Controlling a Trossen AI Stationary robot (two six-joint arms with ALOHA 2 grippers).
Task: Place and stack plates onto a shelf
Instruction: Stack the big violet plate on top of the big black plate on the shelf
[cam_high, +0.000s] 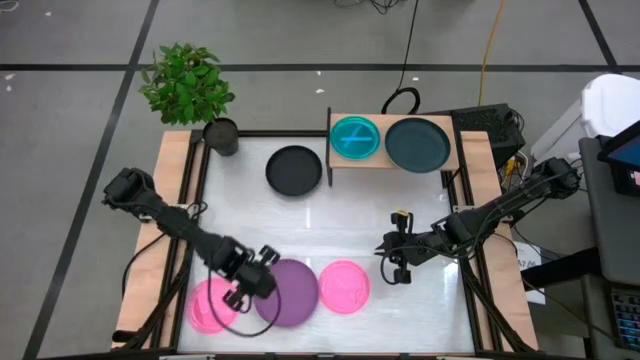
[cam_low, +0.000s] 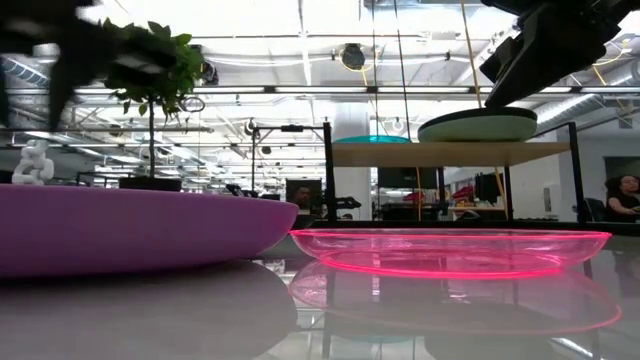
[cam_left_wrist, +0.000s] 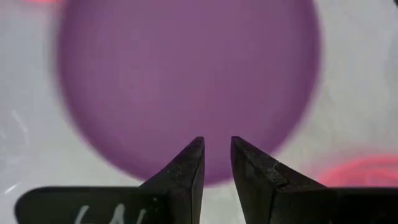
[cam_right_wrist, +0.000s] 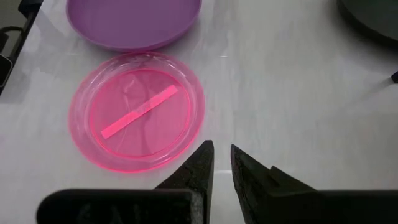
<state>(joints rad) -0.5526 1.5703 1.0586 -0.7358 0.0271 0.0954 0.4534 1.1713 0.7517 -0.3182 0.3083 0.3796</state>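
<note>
The shelf (cam_high: 390, 160) stands at the table's far edge with a cyan plate (cam_high: 354, 138) and a dark teal plate (cam_high: 417, 144) resting side by side on its board. A black plate (cam_high: 294, 170) lies on the table to its left. Near the front edge, from left to right, lie a pink plate (cam_high: 205, 305), a purple plate (cam_high: 295, 295) and a second pink plate (cam_high: 343, 286). My left gripper (cam_left_wrist: 216, 142) hangs over the purple plate's left part, pointing steeply down, with a narrow empty gap between its fingers. My right gripper (cam_right_wrist: 222, 146) hovers right of the second pink plate (cam_right_wrist: 137, 112), its fingers also slightly apart and empty.
A potted plant (cam_high: 190, 90) stands at the table's far left corner. Light-wood strips (cam_high: 170, 230) run along the table's left and right sides. Bare white tabletop (cam_high: 330, 225) lies between the front row of plates and the shelf.
</note>
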